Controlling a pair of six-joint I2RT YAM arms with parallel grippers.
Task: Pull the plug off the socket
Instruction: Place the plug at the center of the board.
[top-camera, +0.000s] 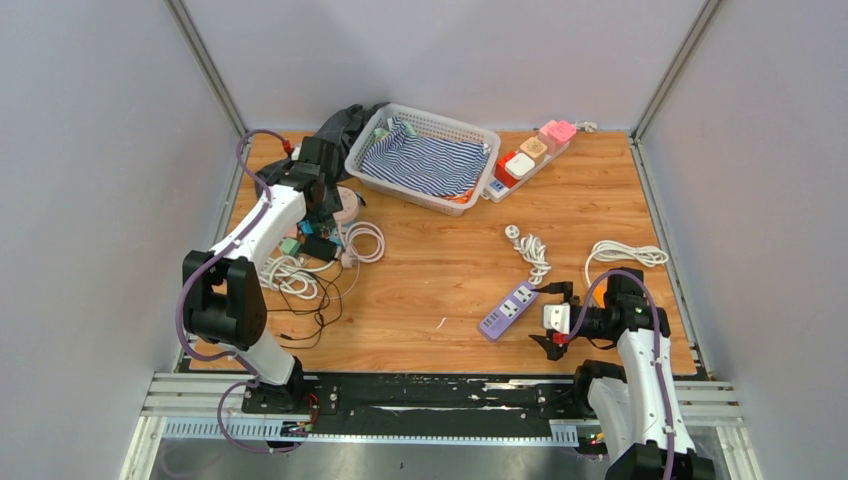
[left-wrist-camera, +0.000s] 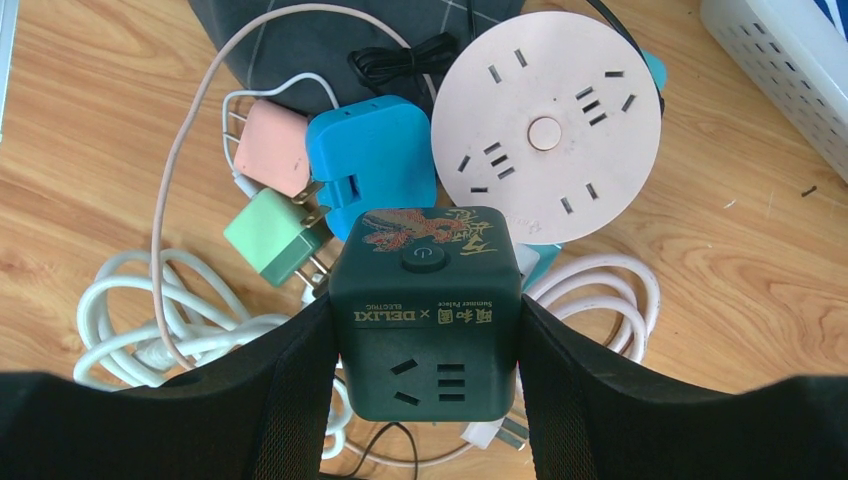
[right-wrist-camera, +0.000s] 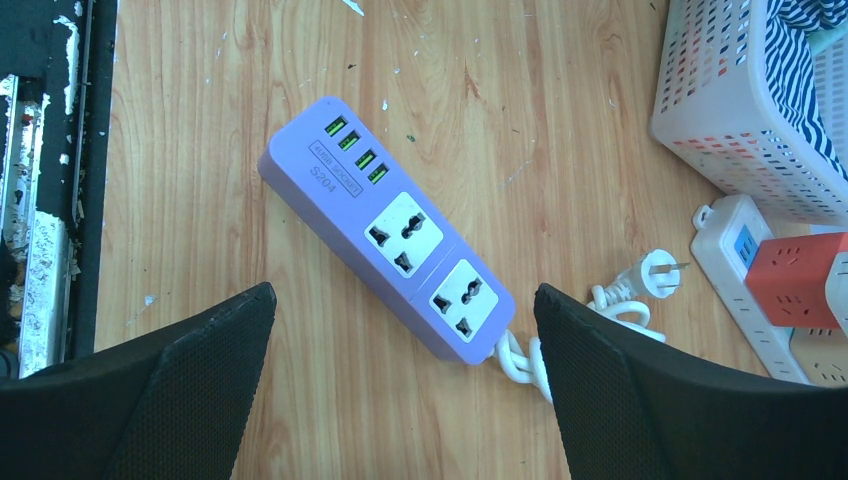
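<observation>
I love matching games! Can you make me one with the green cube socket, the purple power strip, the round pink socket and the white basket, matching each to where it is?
Things:
1. green cube socket
2. purple power strip
3. round pink socket
4. white basket

Places:
A. holding a striped cloth
B. on the table, just in front of the open right gripper
C. gripped by the left gripper
D. lying next to the blue adapter

Pairs: 1-C, 2-B, 3-D, 4-A.

top: high overhead, whole table (top-camera: 440, 290) | wrists: close, looking down | top+right share purple power strip (right-wrist-camera: 390, 232)
</observation>
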